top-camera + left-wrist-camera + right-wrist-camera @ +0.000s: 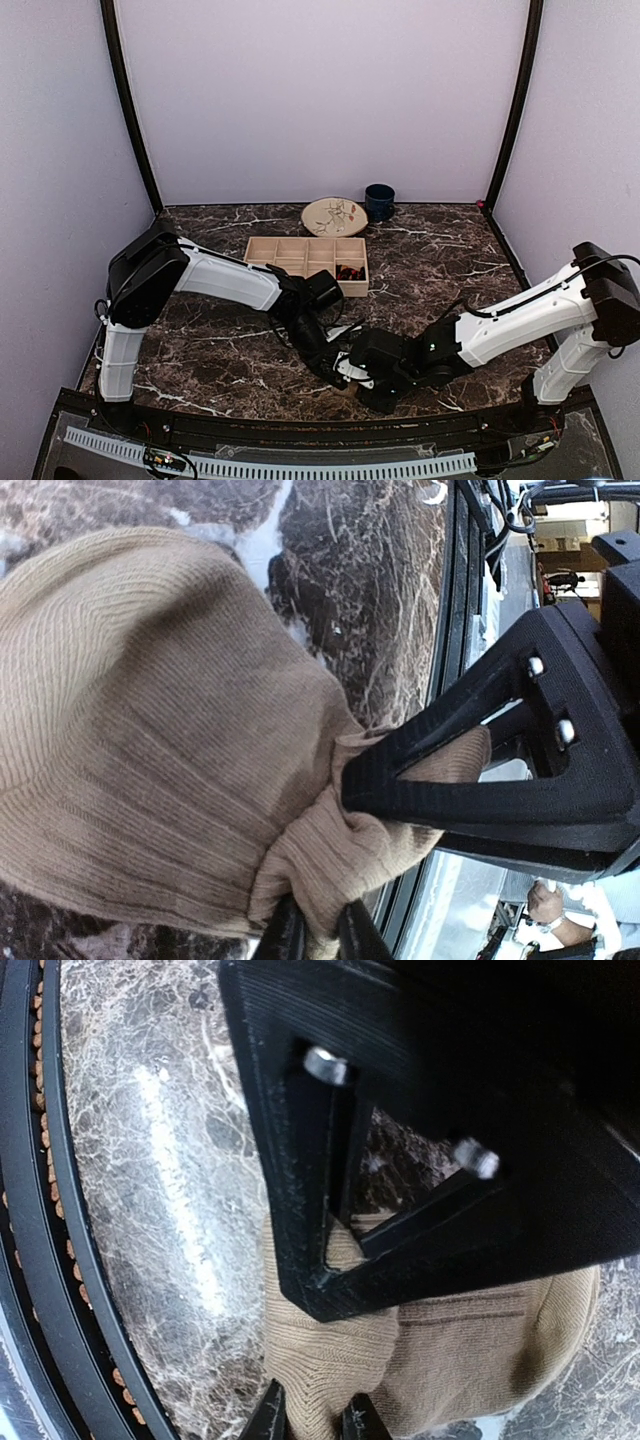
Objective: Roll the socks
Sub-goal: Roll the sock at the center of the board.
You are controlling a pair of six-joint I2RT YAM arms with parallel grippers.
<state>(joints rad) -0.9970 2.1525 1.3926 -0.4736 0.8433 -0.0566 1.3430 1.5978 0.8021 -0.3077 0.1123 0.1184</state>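
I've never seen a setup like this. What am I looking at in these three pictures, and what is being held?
Two robot arms are bolted at the near edge of a dark marbled table. The overhead picture looks down from behind them: the left arm is on the left and the right arm on the right, with their tips meeting near the front. The other two pictures come from a camera on each wrist, looking along that arm's own jaws. Both show a tan sock, bunched up, with each arm's jaws closed on its fabric. Farther back lie a wooden compartment tray with something dark red in one compartment, a plate and a blue mug.
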